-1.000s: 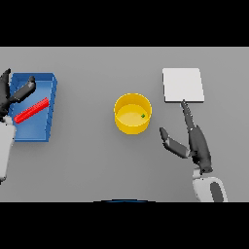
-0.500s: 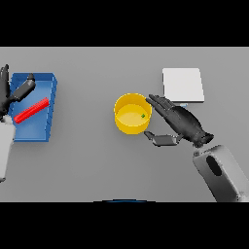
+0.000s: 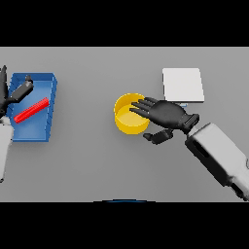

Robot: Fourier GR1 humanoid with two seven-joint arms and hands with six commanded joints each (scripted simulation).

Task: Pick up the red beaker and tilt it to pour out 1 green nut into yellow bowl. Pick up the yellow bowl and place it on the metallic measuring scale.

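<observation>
On the grey surface, the flat square metallic measuring scale lies just beyond the right robot hand, whose spread fingers reach over the round yellow bowl, thumb apart beside its wall, not yet clamped.

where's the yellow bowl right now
Head view, mid-table: the yellow bowl sits under the right hand fingers, left of the metallic scale.

The grey table carries several things. A blue tray at left — a yellow bowl mid-table — a metallic scale at right.
</observation>
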